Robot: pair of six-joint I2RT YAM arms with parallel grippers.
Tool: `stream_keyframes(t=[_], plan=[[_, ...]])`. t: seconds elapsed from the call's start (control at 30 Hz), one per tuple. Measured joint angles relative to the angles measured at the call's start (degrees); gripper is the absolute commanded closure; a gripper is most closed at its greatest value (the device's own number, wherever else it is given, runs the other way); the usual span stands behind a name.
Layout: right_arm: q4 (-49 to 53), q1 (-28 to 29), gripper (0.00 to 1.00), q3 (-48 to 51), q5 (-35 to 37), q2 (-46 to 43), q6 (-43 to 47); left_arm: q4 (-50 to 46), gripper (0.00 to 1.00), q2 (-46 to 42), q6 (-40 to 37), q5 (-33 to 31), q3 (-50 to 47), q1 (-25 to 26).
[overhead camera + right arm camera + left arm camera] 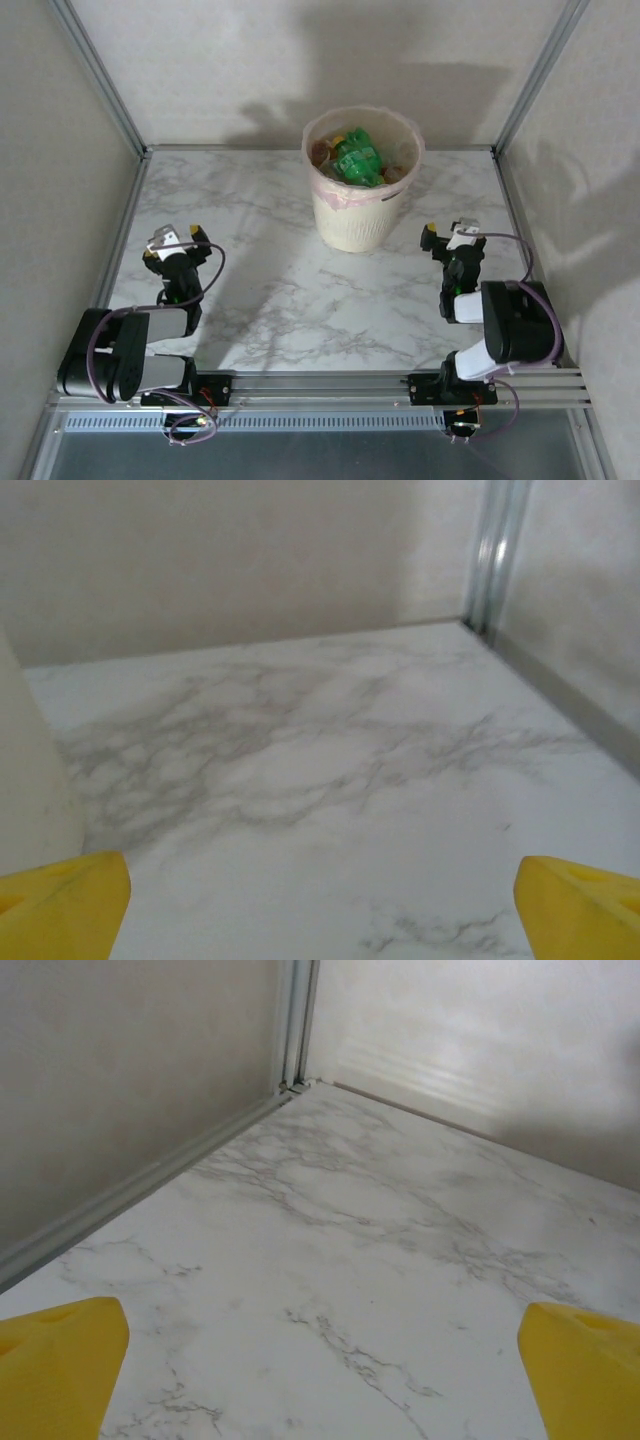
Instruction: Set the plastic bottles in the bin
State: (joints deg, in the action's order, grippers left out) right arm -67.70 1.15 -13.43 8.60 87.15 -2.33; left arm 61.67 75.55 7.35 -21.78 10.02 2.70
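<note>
1. Left gripper [175, 243]: its yellow fingertips [60, 1360] sit at the two bottom corners of the left wrist view, spread wide with nothing between them but marble. Nothing is held.
2. Right gripper [452, 237]: its jaws also stand spread wide and hold nothing. The bin's pale side shows at the left edge of its wrist view, so this arm is just beside the bin and points past it.
3. Both arms are folded low near their bases at the near edge of the table [280, 290], one on each side. Judgement: both are still moving, but this is not a reach.
4. Bin [362, 215]: it stands upright toward the back of the table, between the two arms and apart from both. Its thin liner is folded over the rim.
5. Plastic bottles [357, 160]: every bottle I can see lies inside the bin, heaped nearly to the rim. Green ones are on top, with orange and yellow showing at the edges.
6. Judgement: the task looks complete or nearly so, and no further pick is evident.
</note>
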Motion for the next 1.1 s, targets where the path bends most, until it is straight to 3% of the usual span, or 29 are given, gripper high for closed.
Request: stream_keyframes(t=[0.17,0.27,1.1], plan=[[-2.05,-0.07,0.01,1.73,-1.84,1.57,0.02,10.47,0.01,9.75,-0.17,2.95,0.11,0.42],[-3.72,-0.07,0.01,1.73,-2.43,1.57,0.0,11.23,0.01,13.11,-0.63,4.44,0.35,1.14],[-4.96,-0.15,0.01,1.7,-2.84,1.57,0.02,13.27,0.01,13.11,-2.08,5.07,0.74,2.62]])
